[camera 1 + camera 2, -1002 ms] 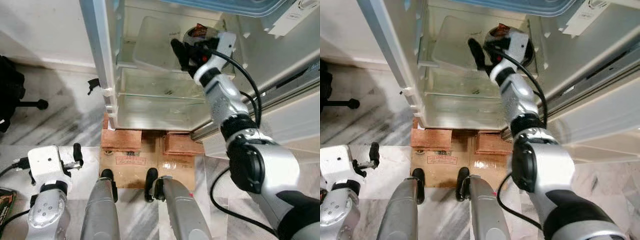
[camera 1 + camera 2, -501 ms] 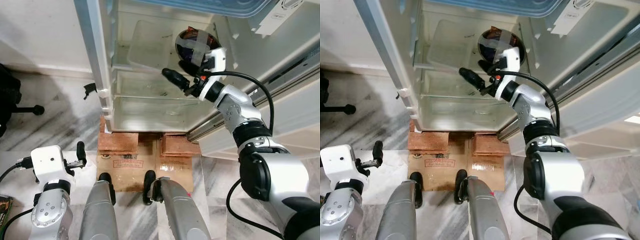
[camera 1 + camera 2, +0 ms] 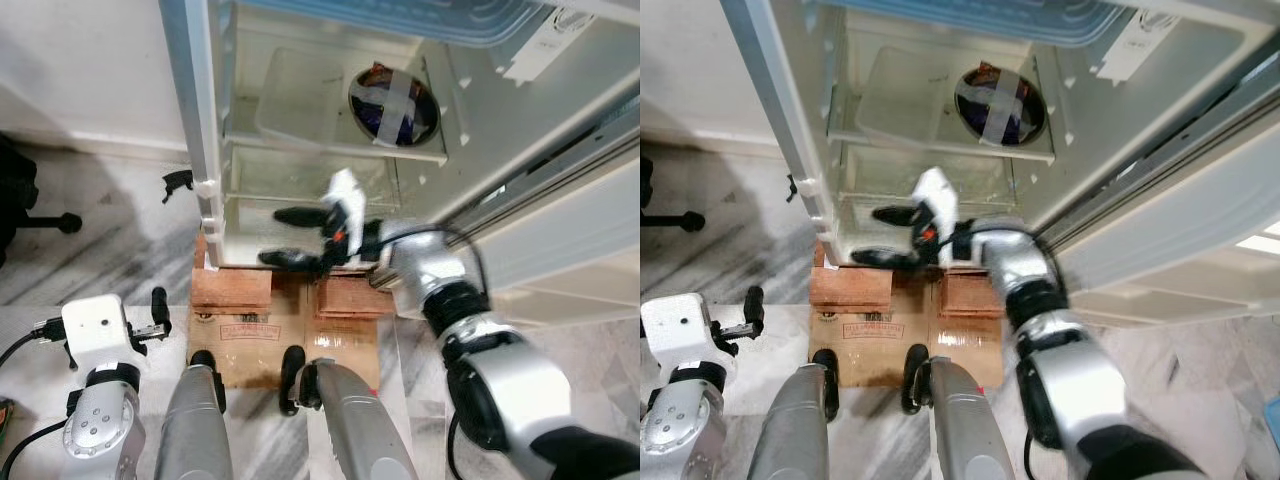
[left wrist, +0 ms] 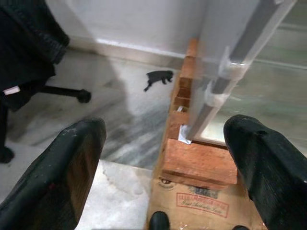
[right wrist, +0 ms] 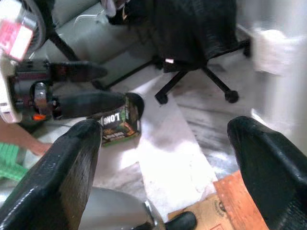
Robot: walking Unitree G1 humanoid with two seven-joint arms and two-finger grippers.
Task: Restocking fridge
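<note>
Nearest to me, the left gripper (image 3: 155, 312) hangs low at the robot's left side, its two black fingers spread wide with nothing between them, looking out over the marble floor (image 4: 120, 120) toward the brick (image 4: 199, 163) propping the fridge.

Further on, the right gripper (image 3: 285, 236) sits in front of the fridge's bottom edge, just above the flattened cardboard (image 3: 285, 330) — fingers well apart, empty, pointing across toward the robot's left. Through its wrist camera a green-and-black packet (image 5: 120, 125) lies on the floor back beside the left arm, so the left gripper looks the nearer one for the next item (my guess, from how things lie).

Farthest in, the taped round container (image 3: 393, 104) rests on the fridge shelf (image 3: 330, 145) beside a clear tray (image 3: 902, 95) — above and beyond the right gripper, well apart from it.
</note>
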